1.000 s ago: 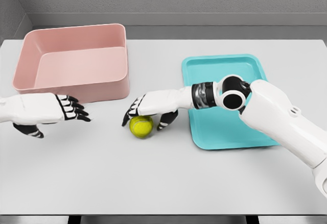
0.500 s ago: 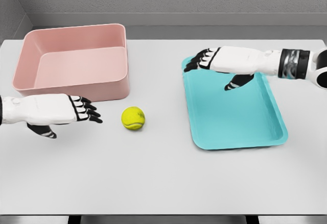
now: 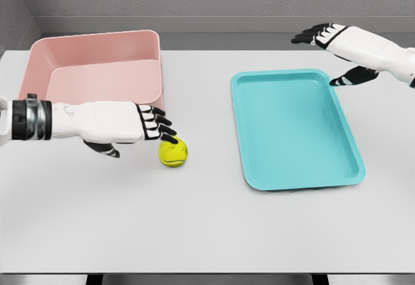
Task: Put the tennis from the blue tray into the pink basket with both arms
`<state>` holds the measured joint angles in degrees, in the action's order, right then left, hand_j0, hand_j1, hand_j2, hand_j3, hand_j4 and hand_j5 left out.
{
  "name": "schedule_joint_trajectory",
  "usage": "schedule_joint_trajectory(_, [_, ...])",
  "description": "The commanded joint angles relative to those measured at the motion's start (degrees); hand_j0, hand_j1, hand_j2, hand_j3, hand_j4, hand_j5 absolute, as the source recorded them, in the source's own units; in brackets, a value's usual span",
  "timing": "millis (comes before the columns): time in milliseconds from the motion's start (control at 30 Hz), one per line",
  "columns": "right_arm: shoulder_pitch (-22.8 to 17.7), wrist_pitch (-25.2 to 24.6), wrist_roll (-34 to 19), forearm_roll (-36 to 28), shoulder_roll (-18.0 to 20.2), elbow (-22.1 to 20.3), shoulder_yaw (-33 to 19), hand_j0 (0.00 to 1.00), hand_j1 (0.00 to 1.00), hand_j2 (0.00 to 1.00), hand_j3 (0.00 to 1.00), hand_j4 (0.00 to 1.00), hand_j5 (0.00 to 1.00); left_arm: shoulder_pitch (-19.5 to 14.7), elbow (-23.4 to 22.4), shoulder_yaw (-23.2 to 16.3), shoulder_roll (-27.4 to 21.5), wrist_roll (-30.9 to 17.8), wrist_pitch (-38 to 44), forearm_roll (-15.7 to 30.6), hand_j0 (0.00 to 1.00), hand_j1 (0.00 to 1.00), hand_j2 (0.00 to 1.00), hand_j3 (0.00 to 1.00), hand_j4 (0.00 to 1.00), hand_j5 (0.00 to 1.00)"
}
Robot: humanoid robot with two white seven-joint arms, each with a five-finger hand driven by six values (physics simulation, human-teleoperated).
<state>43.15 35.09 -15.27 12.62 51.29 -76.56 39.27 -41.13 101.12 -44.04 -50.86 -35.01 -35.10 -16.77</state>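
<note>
The ball (image 3: 172,152) lies on the table (image 3: 207,226), not in the tray (image 3: 295,129); it is between the tray and the basket (image 3: 91,84), just in front of the right front corner of the basket. The left hand (image 3: 123,124) is at the ball from the left side, its dark fingertips (image 3: 165,131) touching or almost touching the top of the ball, with the fingers apart and not closed around it. I judge that the step in hand is the pick-up by the left hand. The next move calls for closing the fingers around the ball, lifting it over the near wall of the basket and letting it go inside. The ball is round and can roll away if it is pushed. The right hand (image 3: 340,41) is far from the ball, beyond the far right corner of the tray, fingers spread and holding nothing. The table is plain light grey; behind it stands a grey wall.
</note>
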Motion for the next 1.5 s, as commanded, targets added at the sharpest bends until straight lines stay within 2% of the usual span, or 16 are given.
schedule_joint_trajectory(0, [0.0,-0.1,-0.2,-0.4,1.6,0.1,-0.1,1.0,1.0,1.0,1.0,1.0,1.0,0.0,0.0,-3.0,2.7,0.0,0.1,0.6,1.0,1.0,1.0,1.0,1.0,1.0])
schedule_joint_trajectory(100, [-0.1,-0.1,-0.3,-0.4,2.1,0.2,0.1,1.0,1.0,1.0,1.0,1.0,1.0,-1.1,-0.1,-3.0,6.5,0.0,0.1,0.8,1.0,1.0,1.0,1.0,1.0,1.0])
schedule_joint_trajectory(233, [-0.5,-0.1,0.1,-0.4,2.3,0.1,0.1,1.0,1.0,1.0,1.0,1.0,1.0,-1.8,-0.8,-3.3,6.5,0.0,0.1,3.8,1.0,1.0,1.0,1.0,1.0,1.0])
schedule_joint_trajectory(300, [-0.5,-0.1,0.1,-0.4,2.2,0.1,0.2,1.0,1.0,1.0,1.0,1.0,1.0,-1.7,-2.9,-3.4,6.2,0.0,0.1,3.9,1.0,1.0,1.0,1.0,1.0,1.0])
schedule_joint_trajectory(367, [-1.5,-0.1,0.1,-0.4,2.1,0.0,0.3,1.0,1.0,1.0,1.0,1.0,1.0,-1.8,-4.3,-5.2,6.0,0.0,0.1,5.8,1.0,1.0,1.0,1.0,1.0,1.0])
schedule_joint_trajectory(433, [-1.8,-0.1,0.1,-0.4,2.1,0.0,0.5,1.0,1.0,1.0,1.0,1.0,1.0,-1.8,-5.7,-5.3,6.1,0.0,0.1,7.1,1.0,1.0,1.0,1.0,1.0,1.0])
schedule_joint_trajectory(533, [-1.8,-0.1,0.2,-0.4,2.2,0.0,0.8,1.0,1.0,1.0,1.0,1.0,1.0,-2.8,-7.1,-5.4,8.2,0.0,0.1,4.8,1.0,1.0,1.0,1.0,1.0,1.0])
schedule_joint_trajectory(633, [-1.8,-0.1,0.1,-0.4,2.2,0.0,0.8,1.0,1.0,1.0,1.0,1.0,1.0,-3.3,-10.3,-5.4,11.0,0.0,0.1,2.4,1.0,1.0,1.0,1.0,1.0,1.0])
schedule_joint_trajectory(900, [-2.0,-0.1,-0.4,-0.4,2.1,0.1,0.6,1.0,1.0,1.0,1.0,1.0,1.0,-3.2,-12.8,-5.5,10.8,0.0,0.1,0.1,1.0,1.0,1.0,1.0,1.0,1.0])
schedule_joint_trajectory(1033, [-2.0,-0.1,-0.5,-0.4,1.9,0.0,0.5,1.0,1.0,1.0,1.0,1.0,1.0,-3.3,-16.7,-5.5,12.4,0.0,0.1,-1.4,1.0,1.0,1.0,1.0,1.0,1.0])
schedule_joint_trajectory(1167, [-2.1,-0.1,-0.5,-0.4,2.2,0.0,0.3,1.0,1.0,1.0,1.0,1.0,1.0,-3.0,-16.7,-5.6,13.3,0.0,0.1,-2.0,1.0,1.0,1.0,1.0,1.0,1.0])
schedule_joint_trajectory(1200, [-2.1,-0.1,-0.5,-0.4,2.2,0.0,0.5,1.0,1.0,1.0,1.0,1.0,1.0,-3.1,-16.7,-7.0,13.3,0.0,0.1,-2.0,1.0,1.0,1.0,1.0,1.0,1.0])
schedule_joint_trajectory(1467, [-2.0,-0.1,-0.5,-0.3,2.0,-0.2,0.7,1.0,1.0,1.0,1.0,1.0,1.0,-2.7,-16.4,-7.1,13.2,0.0,0.1,-2.0,1.0,1.0,1.0,1.0,1.0,1.0])
